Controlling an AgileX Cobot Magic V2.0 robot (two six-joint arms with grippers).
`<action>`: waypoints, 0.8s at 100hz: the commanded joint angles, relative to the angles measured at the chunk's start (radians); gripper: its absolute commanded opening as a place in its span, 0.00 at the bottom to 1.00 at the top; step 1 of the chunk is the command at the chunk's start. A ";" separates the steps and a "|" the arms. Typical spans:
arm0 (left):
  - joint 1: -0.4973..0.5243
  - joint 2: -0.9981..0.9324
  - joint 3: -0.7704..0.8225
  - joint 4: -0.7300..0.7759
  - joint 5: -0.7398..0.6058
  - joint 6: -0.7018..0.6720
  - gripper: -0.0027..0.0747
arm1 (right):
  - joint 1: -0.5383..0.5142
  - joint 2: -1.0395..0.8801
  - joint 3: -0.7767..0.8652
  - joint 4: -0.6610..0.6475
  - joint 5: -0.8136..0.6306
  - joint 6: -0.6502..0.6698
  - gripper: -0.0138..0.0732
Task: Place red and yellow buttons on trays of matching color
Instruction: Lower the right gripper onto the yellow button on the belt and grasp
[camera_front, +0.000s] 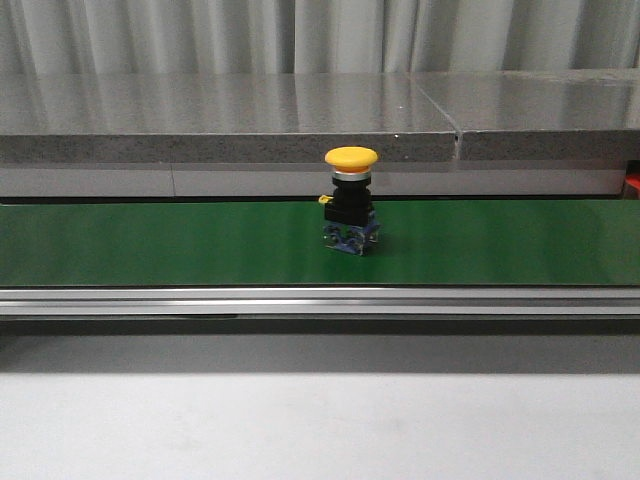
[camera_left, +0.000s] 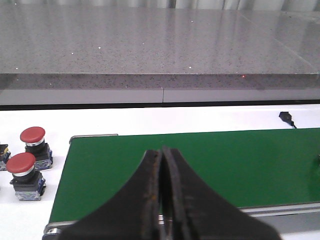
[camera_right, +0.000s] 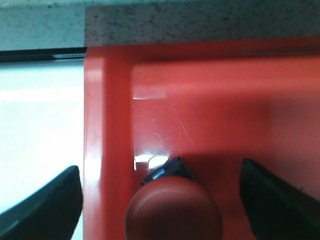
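Note:
A yellow button (camera_front: 351, 200) on a black and blue base stands upright on the green belt (camera_front: 150, 245). My left gripper (camera_left: 163, 155) is shut and empty over the belt's near edge (camera_left: 200, 165). Two red buttons (camera_left: 33, 141) (camera_left: 22, 170) stand on the white table beside the belt's end. My right gripper (camera_right: 160, 200) is open above the red tray (camera_right: 200, 100), its fingers (camera_right: 45, 205) wide apart on either side of a red button (camera_right: 172, 210) standing in the tray's corner. No gripper shows in the front view. No yellow tray is in view.
A grey stone counter (camera_front: 250, 120) runs behind the belt. A metal rail (camera_front: 300, 300) borders the belt's front. A small black object (camera_left: 286, 117) lies on the white table beyond the belt. A bit of another button's base (camera_left: 3, 155) shows at the frame edge.

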 joint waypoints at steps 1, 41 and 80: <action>-0.005 0.006 -0.027 -0.008 -0.075 -0.001 0.01 | -0.006 -0.109 -0.034 0.019 -0.028 -0.003 0.90; -0.005 0.006 -0.027 -0.008 -0.075 -0.001 0.01 | 0.027 -0.318 -0.014 0.145 0.159 -0.147 0.90; -0.005 0.006 -0.027 -0.008 -0.075 -0.001 0.01 | 0.181 -0.581 0.356 0.147 0.137 -0.222 0.90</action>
